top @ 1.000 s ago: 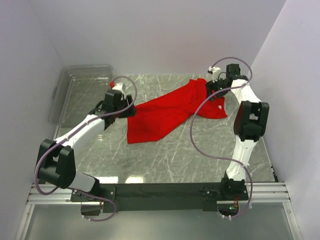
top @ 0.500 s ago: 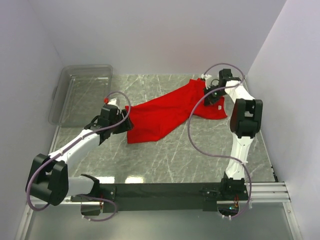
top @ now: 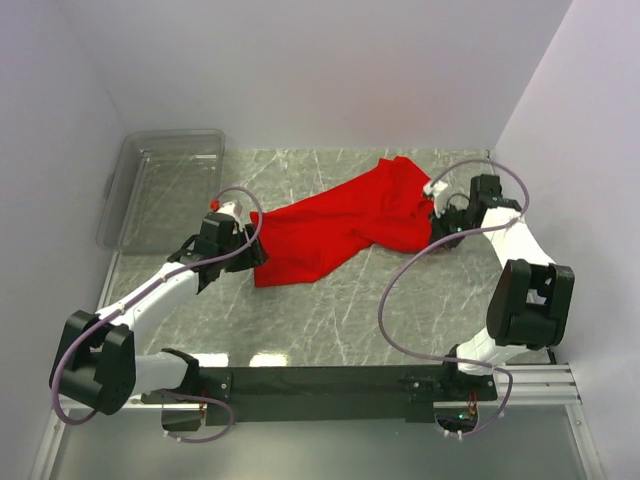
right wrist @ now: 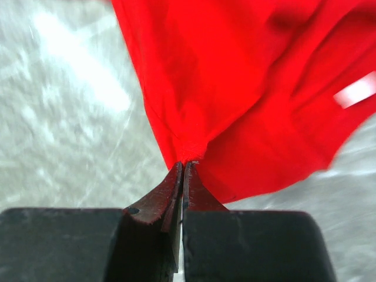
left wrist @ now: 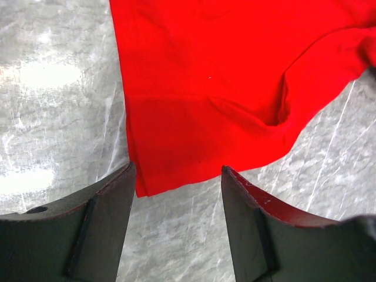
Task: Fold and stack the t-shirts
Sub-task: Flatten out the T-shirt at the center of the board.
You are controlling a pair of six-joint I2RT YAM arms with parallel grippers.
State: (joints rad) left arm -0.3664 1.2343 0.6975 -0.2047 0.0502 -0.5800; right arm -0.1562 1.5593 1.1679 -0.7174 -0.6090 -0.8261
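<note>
A bright red t-shirt lies crumpled and stretched diagonally across the grey marbled table. My right gripper is shut on an edge of the t-shirt at its right end, the cloth bunched at the tips. My left gripper hovers at the shirt's lower left corner, open; in the left wrist view that corner of the t-shirt lies just ahead of the spread fingers, none of it between them.
A clear plastic bin stands at the back left of the table. White walls close in the back and both sides. The black mounting rail runs along the near edge.
My right gripper shut on the shirt's edge and pulled it right and toward the near side, bunching the cloth. My left gripper moved down to the shirt's lower left corner.
</note>
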